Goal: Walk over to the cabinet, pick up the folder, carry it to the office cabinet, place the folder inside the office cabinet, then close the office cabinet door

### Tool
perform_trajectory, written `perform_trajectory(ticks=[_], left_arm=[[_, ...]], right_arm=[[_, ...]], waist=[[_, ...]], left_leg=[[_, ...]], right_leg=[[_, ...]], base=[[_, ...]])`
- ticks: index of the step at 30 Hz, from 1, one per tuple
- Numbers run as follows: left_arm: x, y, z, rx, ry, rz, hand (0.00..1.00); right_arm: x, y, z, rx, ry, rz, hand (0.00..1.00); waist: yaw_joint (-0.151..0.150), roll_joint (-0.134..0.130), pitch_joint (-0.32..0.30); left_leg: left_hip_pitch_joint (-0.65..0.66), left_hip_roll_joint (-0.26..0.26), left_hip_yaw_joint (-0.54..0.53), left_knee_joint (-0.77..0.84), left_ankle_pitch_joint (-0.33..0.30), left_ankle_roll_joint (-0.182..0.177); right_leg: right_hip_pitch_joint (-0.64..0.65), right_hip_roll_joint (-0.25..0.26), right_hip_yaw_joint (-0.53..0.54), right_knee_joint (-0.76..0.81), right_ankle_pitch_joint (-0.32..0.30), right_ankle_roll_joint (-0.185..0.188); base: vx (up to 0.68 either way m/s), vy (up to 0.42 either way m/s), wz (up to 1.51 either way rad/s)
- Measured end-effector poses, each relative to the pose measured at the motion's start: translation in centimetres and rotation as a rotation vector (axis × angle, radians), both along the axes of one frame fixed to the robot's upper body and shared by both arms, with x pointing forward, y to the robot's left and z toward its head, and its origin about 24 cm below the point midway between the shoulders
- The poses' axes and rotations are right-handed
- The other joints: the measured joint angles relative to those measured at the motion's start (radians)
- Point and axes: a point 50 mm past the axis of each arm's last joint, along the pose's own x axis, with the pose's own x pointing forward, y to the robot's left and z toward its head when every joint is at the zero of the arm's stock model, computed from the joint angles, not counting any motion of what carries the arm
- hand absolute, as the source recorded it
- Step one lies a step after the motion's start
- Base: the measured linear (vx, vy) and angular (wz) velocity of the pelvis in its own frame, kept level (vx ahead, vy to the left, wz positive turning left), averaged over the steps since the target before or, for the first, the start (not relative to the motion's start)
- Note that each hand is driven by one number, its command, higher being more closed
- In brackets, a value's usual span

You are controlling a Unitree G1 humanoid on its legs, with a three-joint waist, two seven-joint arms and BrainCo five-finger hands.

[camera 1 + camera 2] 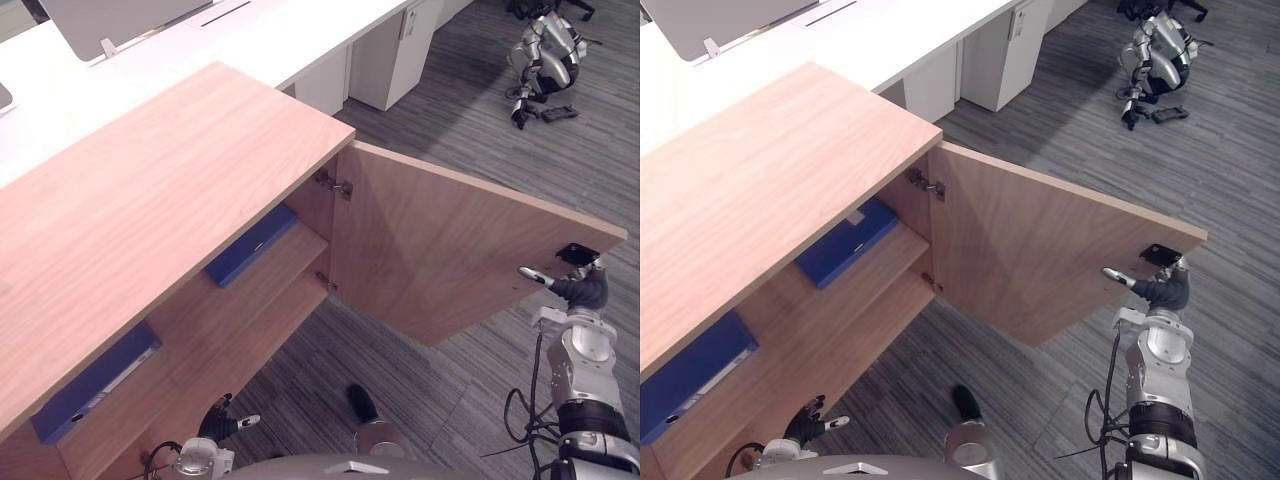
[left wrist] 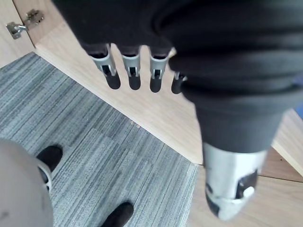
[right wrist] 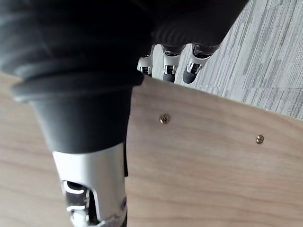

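The wooden office cabinet [image 1: 150,200] stands open, its door [image 1: 450,250] swung out toward my right. Two blue folders lie flat on its upper shelf: one [image 1: 250,247] near the hinge side, the other [image 1: 95,385] farther left under the top's edge. My right hand [image 1: 583,291] is at the door's free edge, thumb along the inner face [image 3: 199,161] and straight fingers [image 3: 193,70] reaching past the edge. Low by the cabinet's bottom front hangs my left hand [image 1: 222,422], fingers [image 2: 134,75] relaxed and holding nothing.
A long white desk [image 1: 260,40] with a grey divider panel runs behind the cabinet, and a white pedestal unit [image 1: 390,55] stands under it. Another robot [image 1: 545,55] sits on the grey carpet at the far right. Open carpet lies in front of the door.
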Motion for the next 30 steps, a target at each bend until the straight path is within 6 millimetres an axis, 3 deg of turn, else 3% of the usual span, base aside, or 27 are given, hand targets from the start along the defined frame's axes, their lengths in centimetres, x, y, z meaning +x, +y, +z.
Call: perform_trajectory(ticks=[12,20,23,30], left_arm=[[0.2,0.2,0.1,0.018,-0.010,-0.036,0.00],[0.3,0.3,0.1,0.039,-0.009,-0.056,0.00],[0.2,0.4,0.1,0.044,-0.006,-0.060,0.00],[0.1,1.3,-0.1,0.080,0.031,-0.084,0.00]], right_arm=[[0.5,0.5,0.0,-0.033,0.037,0.054,0.00],[-2.4,4.0,-0.8,-0.016,-0.033,0.117,0.00],[-4.2,6.1,-2.1,-0.003,-0.011,0.155,0.00],[-7.6,11.2,-4.8,-0.050,0.146,0.341,0.00]], waist=[[-0.008,0.007,0.007],[-0.032,-0.003,0.012],[-0.035,-0.019,0.011],[-0.037,-0.106,-0.001]], left_leg=[[-0.012,0.006,-0.032,0.015,-0.003,0.002],[-0.005,0.013,-0.050,0.015,-0.003,0.002],[0.005,0.021,-0.046,0.017,-0.003,-0.002],[0.008,0.040,-0.022,0.036,-0.010,-0.020]], right_leg=[[0.014,-0.004,-0.021,-0.045,0.029,-0.004],[0.029,0.005,-0.021,-0.056,0.039,0.000],[0.033,0.016,-0.014,-0.051,0.041,-0.001],[0.020,0.034,0.007,-0.055,0.059,-0.027]], base=[[-0.05,-0.058,0.02],[-0.03,-0.061,-0.03],[-0.06,-0.071,-0.13],[-0.11,-0.097,-0.23]])
